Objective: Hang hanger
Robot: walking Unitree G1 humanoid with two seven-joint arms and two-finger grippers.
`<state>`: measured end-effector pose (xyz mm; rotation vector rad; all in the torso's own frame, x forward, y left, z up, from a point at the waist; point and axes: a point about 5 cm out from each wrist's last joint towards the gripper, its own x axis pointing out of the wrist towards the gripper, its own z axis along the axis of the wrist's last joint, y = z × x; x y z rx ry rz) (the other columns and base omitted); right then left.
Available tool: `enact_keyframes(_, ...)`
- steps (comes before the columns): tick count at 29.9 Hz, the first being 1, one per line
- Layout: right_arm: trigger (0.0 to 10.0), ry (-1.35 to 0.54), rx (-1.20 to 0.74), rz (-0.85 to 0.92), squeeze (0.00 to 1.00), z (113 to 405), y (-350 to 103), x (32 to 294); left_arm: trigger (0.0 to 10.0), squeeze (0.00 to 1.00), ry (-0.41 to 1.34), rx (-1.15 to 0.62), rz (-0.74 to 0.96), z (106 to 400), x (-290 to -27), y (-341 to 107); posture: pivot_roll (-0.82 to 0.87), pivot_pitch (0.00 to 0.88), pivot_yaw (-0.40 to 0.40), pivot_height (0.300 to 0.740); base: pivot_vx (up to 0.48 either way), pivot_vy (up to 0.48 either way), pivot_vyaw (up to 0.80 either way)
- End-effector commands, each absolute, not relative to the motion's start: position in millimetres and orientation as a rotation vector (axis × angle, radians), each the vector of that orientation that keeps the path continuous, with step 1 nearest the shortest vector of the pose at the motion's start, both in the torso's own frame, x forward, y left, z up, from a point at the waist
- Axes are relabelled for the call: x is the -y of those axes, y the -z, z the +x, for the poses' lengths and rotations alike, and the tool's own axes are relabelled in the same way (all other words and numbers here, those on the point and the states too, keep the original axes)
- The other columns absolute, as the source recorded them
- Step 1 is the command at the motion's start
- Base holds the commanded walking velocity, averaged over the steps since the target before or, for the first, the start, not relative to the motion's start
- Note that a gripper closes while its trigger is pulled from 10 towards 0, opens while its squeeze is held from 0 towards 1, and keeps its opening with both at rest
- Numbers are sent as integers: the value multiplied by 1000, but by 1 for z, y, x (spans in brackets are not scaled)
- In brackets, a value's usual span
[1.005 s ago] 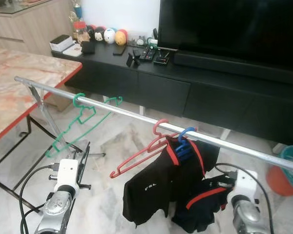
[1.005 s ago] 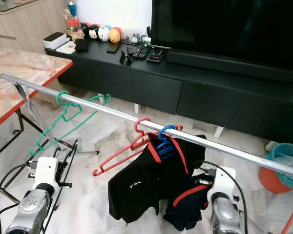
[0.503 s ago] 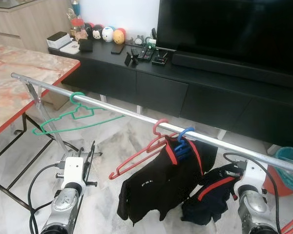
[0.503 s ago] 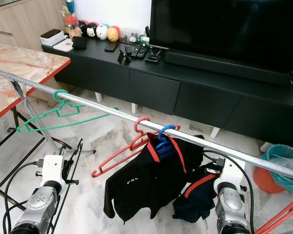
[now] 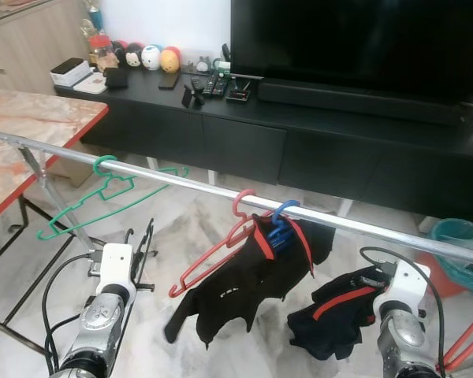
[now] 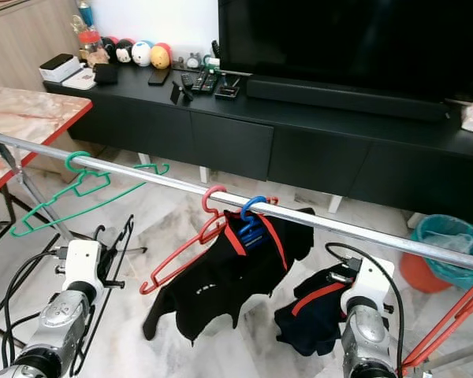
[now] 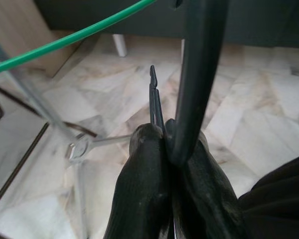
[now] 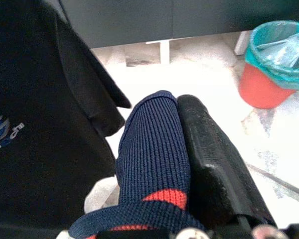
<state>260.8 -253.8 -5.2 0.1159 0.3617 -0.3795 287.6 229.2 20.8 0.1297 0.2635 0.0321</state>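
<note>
A silver rail [image 5: 181, 183] crosses in front of me. On it hang a green hanger [image 5: 102, 187], a red hanger [image 5: 221, 253] and a blue hanger [image 5: 281, 223] that carries a black shirt [image 5: 236, 293] with a red collar. Low on the left, below the rail, my left gripper [image 7: 167, 144] is shut on a thin black hanger [image 5: 145, 242]. Low on the right, my right gripper [image 8: 182, 134] is shut on a dark navy garment [image 5: 331, 316] with red trim, which droops beside the hanging shirt.
Beyond the rail stands a long black TV console [image 5: 299, 138] with a large TV [image 5: 355, 39] and small toys on it. A marble table [image 5: 31, 130] with a red edge is on the left. At the right are a teal-lined red bin [image 5: 461, 246] and a red stand leg [image 5: 467, 346].
The camera has shifted. The green hanger has swung on the rail. My right gripper has drawn the navy garment right, apart from the hanging shirt.
</note>
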Motion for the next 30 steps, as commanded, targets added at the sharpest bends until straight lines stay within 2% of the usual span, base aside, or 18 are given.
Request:
enact_keyframes(1, 10000, 403, -354, 134, 0, 259, 5, 258, 10000, 0, -45, -267, 127, 283, -234, -18, 56, 0, 27, 740, 0, 0, 0)
enact_keyframes(4, 10000, 383, -356, 118, 0, 259, 5, 258, 10000, 0, -50, -272, 120, 283, -233, -17, 57, 0, 14, 740, -89, 0, -725)
enact_keyframes(16, 10000, 370, -327, 89, 0, 270, -7, 265, 10000, 0, -101, -244, 78, 284, -233, -19, 71, 0, -31, 740, -294, 0, 0)
enact_keyframes(24, 10000, 415, -330, 99, 0, 262, -3, 271, 10000, 0, -100, -260, 78, 275, -235, -12, 48, 0, 8, 740, -315, 0, -644)
enact_keyframes(30, 10000, 420, -333, 104, 0, 257, 1, 267, 10000, 0, -86, -269, 95, 278, -237, -14, 27, 0, 32, 740, -318, 0, 0)
